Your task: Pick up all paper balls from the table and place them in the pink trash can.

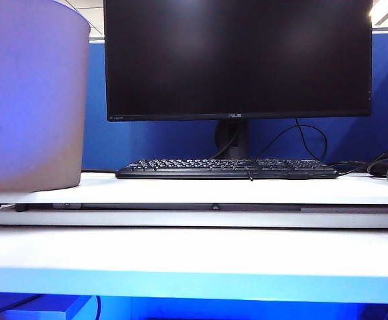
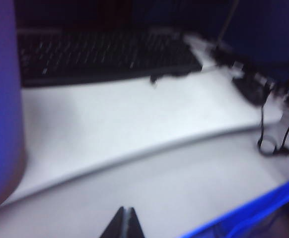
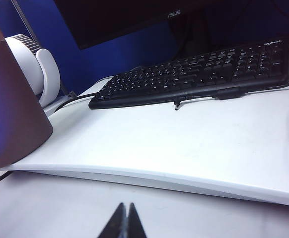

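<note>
Pink trash can — at nine o'clock on table; left gripper, right gripper — both clenched, empty, above bare table.

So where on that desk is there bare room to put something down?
The raised white board is bare between the keyboard and its front edge, right of the pink trash can. The lower table strip in front is bare too. It is crowded behind: monitor, keyboard and cables. Both end effectors, left and right, hang shut above that strip.

The large round pink plastic trash can stands on the white table's raised board, left of the black keyboard; the black monitor stands behind the keyboard.
</note>
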Controlling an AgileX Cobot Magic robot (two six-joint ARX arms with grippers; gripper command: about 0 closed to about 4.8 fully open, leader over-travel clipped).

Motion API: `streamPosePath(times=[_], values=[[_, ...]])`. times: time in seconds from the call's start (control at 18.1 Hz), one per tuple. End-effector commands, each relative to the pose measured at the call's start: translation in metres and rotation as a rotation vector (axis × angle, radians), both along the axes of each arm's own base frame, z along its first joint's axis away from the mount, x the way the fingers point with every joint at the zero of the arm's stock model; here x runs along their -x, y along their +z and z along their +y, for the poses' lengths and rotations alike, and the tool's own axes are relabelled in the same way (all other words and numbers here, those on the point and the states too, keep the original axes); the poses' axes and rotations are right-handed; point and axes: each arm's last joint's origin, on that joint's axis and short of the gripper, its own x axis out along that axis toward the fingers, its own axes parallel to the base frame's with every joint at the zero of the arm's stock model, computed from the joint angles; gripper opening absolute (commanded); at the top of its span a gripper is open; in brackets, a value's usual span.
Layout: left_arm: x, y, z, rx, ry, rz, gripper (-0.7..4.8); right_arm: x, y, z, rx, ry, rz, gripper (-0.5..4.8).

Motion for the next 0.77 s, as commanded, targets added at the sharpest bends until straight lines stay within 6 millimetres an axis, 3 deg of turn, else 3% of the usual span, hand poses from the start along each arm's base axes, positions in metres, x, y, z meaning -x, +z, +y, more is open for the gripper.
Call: streamPosePath(times=[0.06,0.28,0.55,0.77], values=[[0.001,-0.017,0.001,0.163,0.008,-0.132,-0.06,0.000,0.000,0.000,-0.005,0.001,-0.011,-0.01],[0.007,-0.063,0.006,0.255,0.025,-0.267,-0.06,0.000,0.000,0.000,-0.005,0.001,-0.011,-0.01],[0.008,-0.108,0.006,0.313,0.004,-0.238,-0.06,0.000,0.000,0.000,-0.005,0.001,-0.011,-0.01],[0.007,-0.122,0.005,0.350,0.005,-0.227,-0.06,0.000,0.000,0.000,-0.005,0.001,-0.010,-0.01]])
